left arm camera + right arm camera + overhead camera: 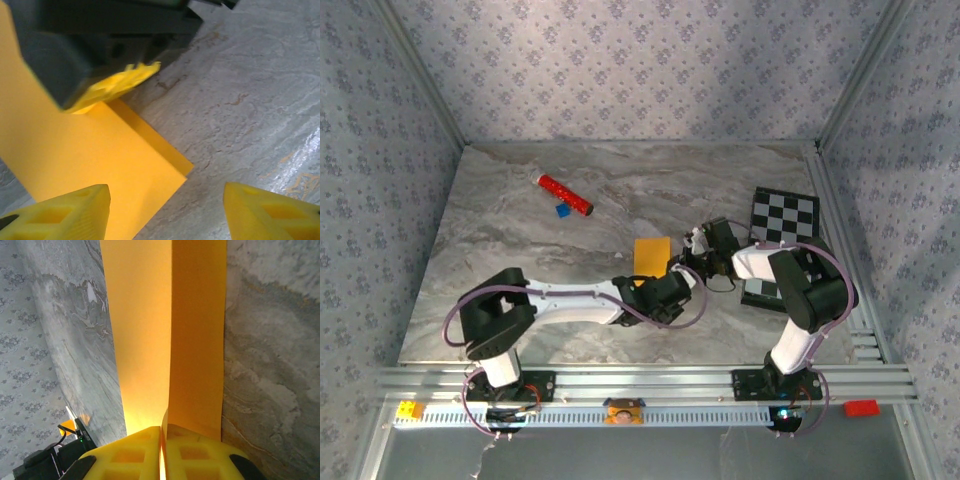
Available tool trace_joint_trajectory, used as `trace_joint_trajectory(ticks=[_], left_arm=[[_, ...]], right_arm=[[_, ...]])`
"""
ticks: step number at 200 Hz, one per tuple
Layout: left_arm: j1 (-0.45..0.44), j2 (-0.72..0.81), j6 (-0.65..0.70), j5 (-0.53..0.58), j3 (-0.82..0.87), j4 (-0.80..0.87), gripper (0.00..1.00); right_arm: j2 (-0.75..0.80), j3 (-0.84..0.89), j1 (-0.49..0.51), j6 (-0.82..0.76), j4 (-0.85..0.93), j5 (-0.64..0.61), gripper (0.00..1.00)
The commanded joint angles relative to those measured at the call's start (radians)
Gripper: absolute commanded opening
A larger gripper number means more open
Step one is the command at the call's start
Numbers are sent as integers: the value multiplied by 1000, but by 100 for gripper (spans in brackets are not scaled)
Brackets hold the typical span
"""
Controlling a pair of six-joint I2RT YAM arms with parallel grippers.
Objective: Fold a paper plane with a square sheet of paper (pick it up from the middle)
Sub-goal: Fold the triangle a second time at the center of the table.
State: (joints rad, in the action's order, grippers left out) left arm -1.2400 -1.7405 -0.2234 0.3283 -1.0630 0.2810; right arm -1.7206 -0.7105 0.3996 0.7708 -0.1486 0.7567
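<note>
Near the middle of the table (520, 290), a little right of centre, we see one sheet (652, 253), orange-yellow, lying as a small rectangle on the marbled top. From the right wrist we see a straight line running its length, parting a lighter strip from a darker one; we cannot tell whether that is a crease or the edge of a folded layer.

Two grippers work at it. We find the right gripper (162, 452) at the sheet's right edge, its two yellow fingers (135, 457) pressed together with the paper's edge pinched between them. We find the left gripper (165, 215) at the sheet's near corner with its jaws standing well apart and nothing between them: one fingertip hangs over the paper, the other over bare table, and the corner lies between the two. Whether either tip touches the surface we cannot tell.

Farther out, toward the back left, we count one red tube (565, 195) lying at a slant, with one small blue block (562, 211) just beside it. Behind the right arm lies one checkered board (785, 215), partly covered by that arm. Along the rail (670, 380) at the near edge we count two more small blocks, one yellow block (410, 409) at the left end and one red block (861, 407) at the right.
</note>
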Motion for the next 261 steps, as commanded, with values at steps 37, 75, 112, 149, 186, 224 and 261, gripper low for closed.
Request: trace_joint_trajectory(ticks=[37,75,112,149,186,224,261], left_arm=[[-27,-54,32,112,-55,55,61],[-26,-57,36,118,-55,50,49],[-26,-43,35,125,-48,41,28],[-26,-32,31,119,-44,40,13],[-22,-21,21,98,-45,41,2],[17,19,-17,5,-27,15,0],[111,90,-92,-222,26,-62,0]], right_arm=[[-11,-21,-7,2,24,18,11],[-11,-22,-8,2,23,20,11],[-8,-20,-11,2,22,16,12],[-6,-17,-13,-1,30,13,13],[15,-10,-23,-3,41,-2,17],[74,17,-52,-11,77,-51,24],[209,52,-85,-38,167,-174,33]])
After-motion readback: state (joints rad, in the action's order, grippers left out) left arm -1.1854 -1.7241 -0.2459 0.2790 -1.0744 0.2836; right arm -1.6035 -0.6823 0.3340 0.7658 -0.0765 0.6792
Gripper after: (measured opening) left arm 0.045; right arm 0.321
